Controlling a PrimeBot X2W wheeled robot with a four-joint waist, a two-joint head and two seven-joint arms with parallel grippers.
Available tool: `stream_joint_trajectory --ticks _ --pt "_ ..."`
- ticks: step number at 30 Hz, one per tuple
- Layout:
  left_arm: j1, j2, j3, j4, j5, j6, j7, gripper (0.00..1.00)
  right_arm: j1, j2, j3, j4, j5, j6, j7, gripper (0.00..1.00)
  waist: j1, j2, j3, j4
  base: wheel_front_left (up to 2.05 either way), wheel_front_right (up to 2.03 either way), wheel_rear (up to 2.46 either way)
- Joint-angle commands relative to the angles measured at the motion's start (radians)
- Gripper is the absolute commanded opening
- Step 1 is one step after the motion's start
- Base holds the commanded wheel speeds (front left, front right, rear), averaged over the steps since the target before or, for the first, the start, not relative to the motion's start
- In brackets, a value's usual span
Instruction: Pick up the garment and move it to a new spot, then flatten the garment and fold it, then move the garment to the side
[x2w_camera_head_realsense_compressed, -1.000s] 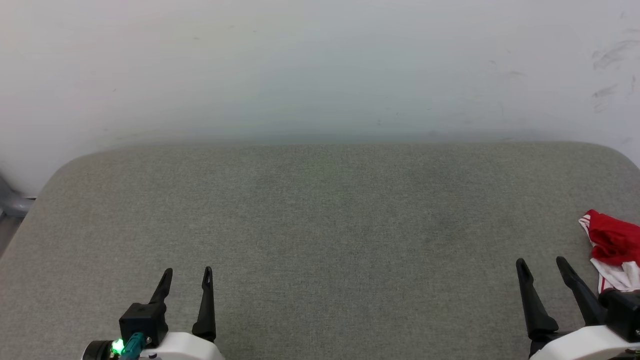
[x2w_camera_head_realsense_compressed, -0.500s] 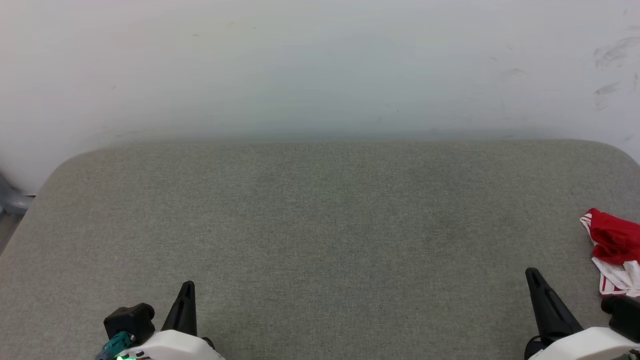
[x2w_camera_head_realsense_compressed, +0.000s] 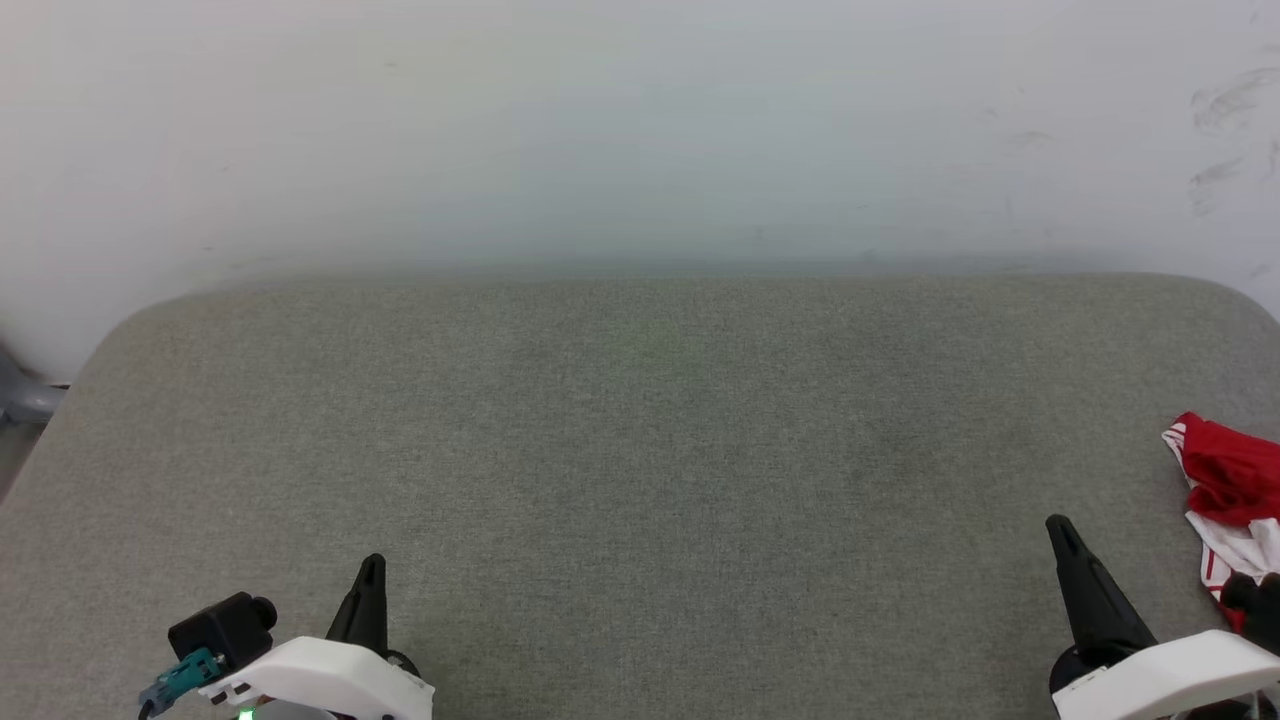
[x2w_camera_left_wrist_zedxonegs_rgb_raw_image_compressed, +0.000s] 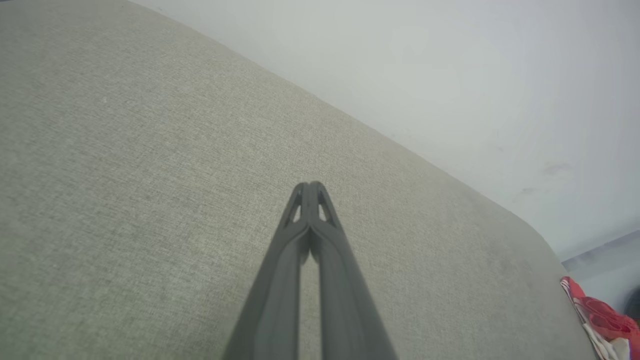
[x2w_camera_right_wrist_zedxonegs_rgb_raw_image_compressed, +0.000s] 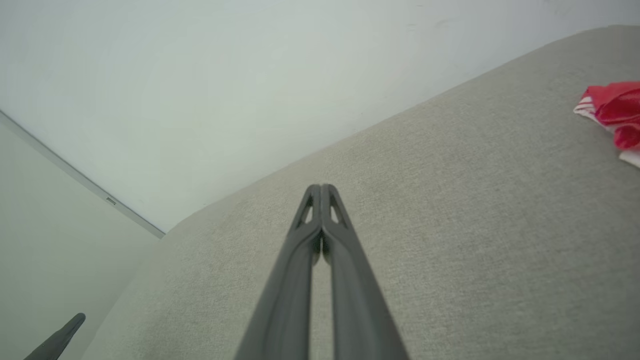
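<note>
Two grippers are sitting fully closed, each gripping nothing.
Left gripper (x2w_camera_head_realsense_compressed: 371, 566) lower left, right gripper (x2w_camera_head_realsense_compressed: 1058, 528) lower right near the garment (x2w_camera_head_realsense_compressed: 1228, 472), which is lying crumpled at the right edge of the grey fabric surface (x2w_camera_head_realsense_compressed: 640, 450); a pale scuffed wall (x2w_camera_head_realsense_compressed: 640, 130) is rising behind.

A broad, padded bench (x2w_camera_head_realsense_compressed: 640, 450) of grey-green woven fabric, its far corners rounded, stands against a plain white wall (x2w_camera_head_realsense_compressed: 600, 130) — faint grey scuff marks (x2w_camera_head_realsense_compressed: 1225, 105) at its upper right.

Table (x2w_camera_head_realsense_compressed: 640, 450) – grey woven cloth, matt, coarse; garment (x2w_camera_head_realsense_compressed: 1225, 470) – thin red fabric, slight sheen.
</note>
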Motion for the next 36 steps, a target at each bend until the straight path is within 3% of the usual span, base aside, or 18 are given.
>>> stream_joint_trajectory --ticks 1,36 --pt "-0.033 0.001 0.017 -0.008 -0.031 -0.012 0.009 0.00 -0.033 0.000 -0.003 -0.003 0.038 0.000 0.001 0.00 0.0000 0.0000 0.001 0.000 0.00 0.00 0.00" --pt "-0.071 -0.083 0.161 0.016 -0.393 -0.136 0.123 0.00 -0.124 0.001 -0.010 0.130 0.478 0.000 0.003 0.00 -0.0001 0.0000 0.022 -0.001 0.00 0.00 0.00"
